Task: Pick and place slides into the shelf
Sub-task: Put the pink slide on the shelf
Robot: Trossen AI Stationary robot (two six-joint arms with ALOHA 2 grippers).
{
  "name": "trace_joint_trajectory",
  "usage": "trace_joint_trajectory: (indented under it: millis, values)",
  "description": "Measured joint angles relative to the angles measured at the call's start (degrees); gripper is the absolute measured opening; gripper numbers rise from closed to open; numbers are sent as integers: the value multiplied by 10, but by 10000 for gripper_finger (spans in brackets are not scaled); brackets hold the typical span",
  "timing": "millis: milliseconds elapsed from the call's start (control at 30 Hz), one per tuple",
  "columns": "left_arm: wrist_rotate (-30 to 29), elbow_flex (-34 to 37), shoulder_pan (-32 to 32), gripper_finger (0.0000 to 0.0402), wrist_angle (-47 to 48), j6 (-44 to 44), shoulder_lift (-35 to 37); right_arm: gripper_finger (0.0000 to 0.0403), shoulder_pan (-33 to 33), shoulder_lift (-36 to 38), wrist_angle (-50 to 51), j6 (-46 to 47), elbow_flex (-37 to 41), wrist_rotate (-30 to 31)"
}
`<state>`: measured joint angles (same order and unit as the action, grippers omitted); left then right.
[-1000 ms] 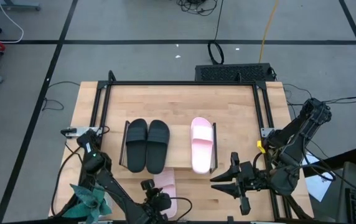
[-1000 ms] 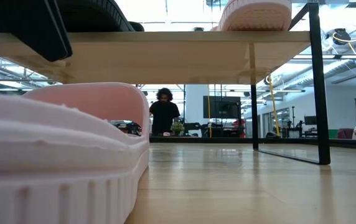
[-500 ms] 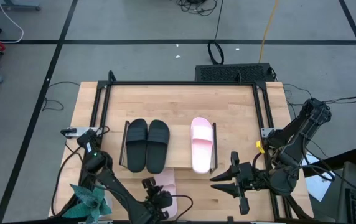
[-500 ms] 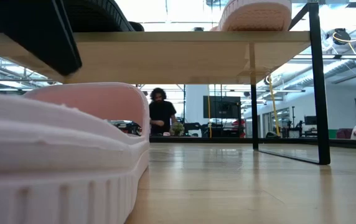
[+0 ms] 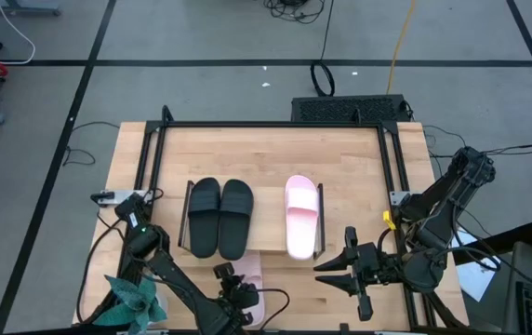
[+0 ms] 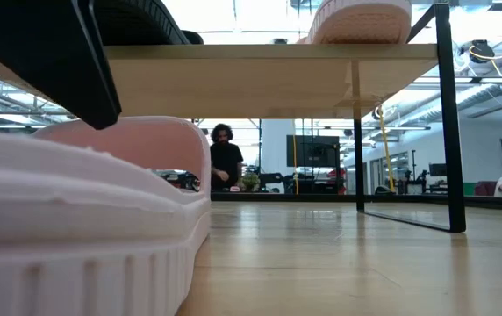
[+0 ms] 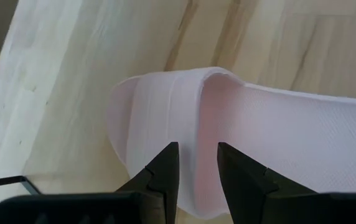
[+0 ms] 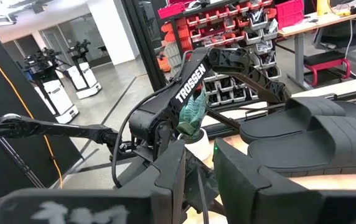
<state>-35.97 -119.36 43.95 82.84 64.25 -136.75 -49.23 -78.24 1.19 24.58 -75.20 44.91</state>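
Pink slide [image 7: 228,137] pinched in left gripper [image 7: 196,163].

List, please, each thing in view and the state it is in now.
black slides: a pair, side by side on the shelf.
pink slide: on the shelf.
second pink slide: on the table, strap between the left gripper fingers.
shelf: one place free.
right gripper: holds nothing, beside the shelf.

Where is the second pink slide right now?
In the high view the second pink slide lies on the table at the near edge, just in front of the shelf, with the left gripper over it.
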Motion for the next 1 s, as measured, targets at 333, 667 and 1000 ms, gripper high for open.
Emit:
trace_joint_trajectory:
  millis: [333, 667, 1000]
  values:
    - [0, 22, -1, 108, -12, 4, 1, 75, 0, 0, 0, -2, 0, 0]
    - [3, 43, -10, 103, -10, 35, 1, 75, 0, 0, 0, -2, 0, 0]
    - [15, 39, -6, 11, -17, 43, 1, 75, 0, 0, 4, -4, 0, 0]
